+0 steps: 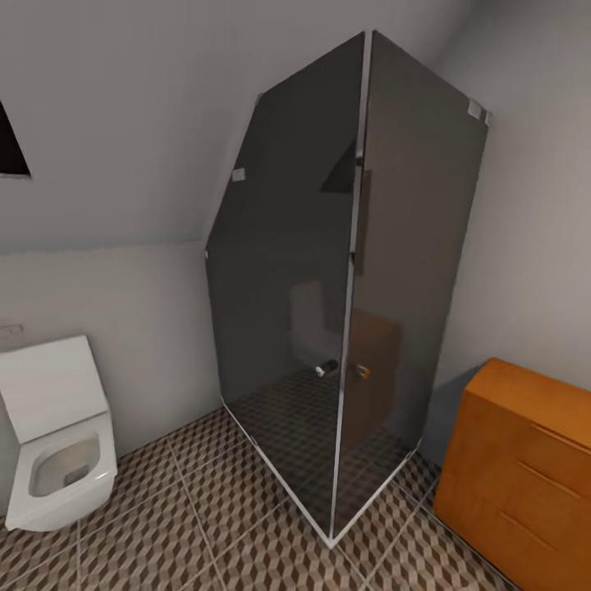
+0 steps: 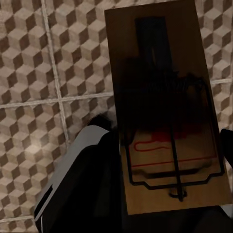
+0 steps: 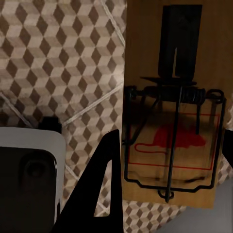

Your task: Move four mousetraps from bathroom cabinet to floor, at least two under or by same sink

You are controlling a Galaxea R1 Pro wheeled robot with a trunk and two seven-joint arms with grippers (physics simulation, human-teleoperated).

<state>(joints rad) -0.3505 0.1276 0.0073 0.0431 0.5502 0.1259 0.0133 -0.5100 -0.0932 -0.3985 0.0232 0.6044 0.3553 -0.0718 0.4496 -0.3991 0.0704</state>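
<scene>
A: Head view: shower cabin (image 1: 345, 279) of dark glass in the corner, toilet (image 1: 57, 443) at left, cabinet (image 1: 525, 468) at right edge, cube-pattern floor (image 1: 205, 525). Arms?

B: Wrist views. Left gripper (image 2: 170, 213) points down at the floor (image 2: 48, 73), a mousetrap (image 2: 165, 107) lying flat along it, board face to the camera, wire bail and red mouse print visible.

A: Closed on it?

B: Trap's near end sits at the jaws, a dark finger (image 2: 92, 184) beside it. Looks gripped, above the tiles, not touching them.

A: Right?

B: Same pose. Right gripper (image 3: 160, 213) aimed down over the floor (image 3: 63, 63), second mousetrap (image 3: 174, 97) along it, one black finger (image 3: 97, 194) against the board's edge. Held too, jaws spread to the board's width.

A: Anything else?

B: Grey robot part (image 3: 29, 179) beside that finger. Done.
</scene>
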